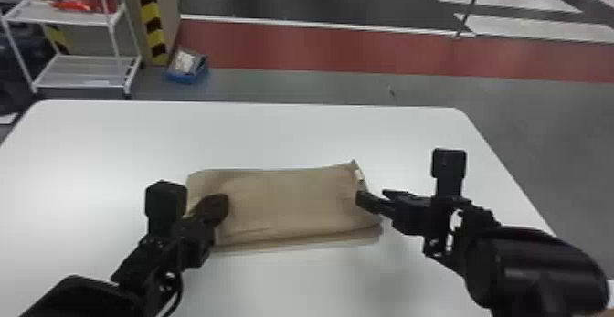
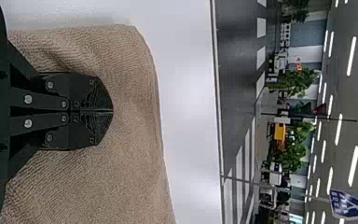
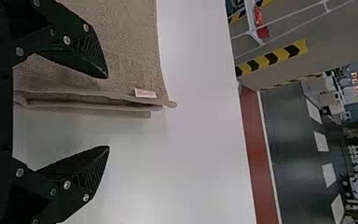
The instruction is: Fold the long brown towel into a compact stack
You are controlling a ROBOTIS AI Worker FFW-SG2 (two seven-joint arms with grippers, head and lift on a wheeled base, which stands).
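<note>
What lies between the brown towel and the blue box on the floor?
Beyond the towel, the head view shows white table, then a strip of grey floor.

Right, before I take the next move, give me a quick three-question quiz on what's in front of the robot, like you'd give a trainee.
1. True or false: the towel lies folded in layers on the white table.

2. Which part of the towel carries the small white label?
a) its left end
b) its right end
c) the middle of its near edge

3. Fill in the missing word: the left gripper has its fingers shut, while the right gripper has its fingers ____.

Key: 1 true; 2 b; 3 open
</note>
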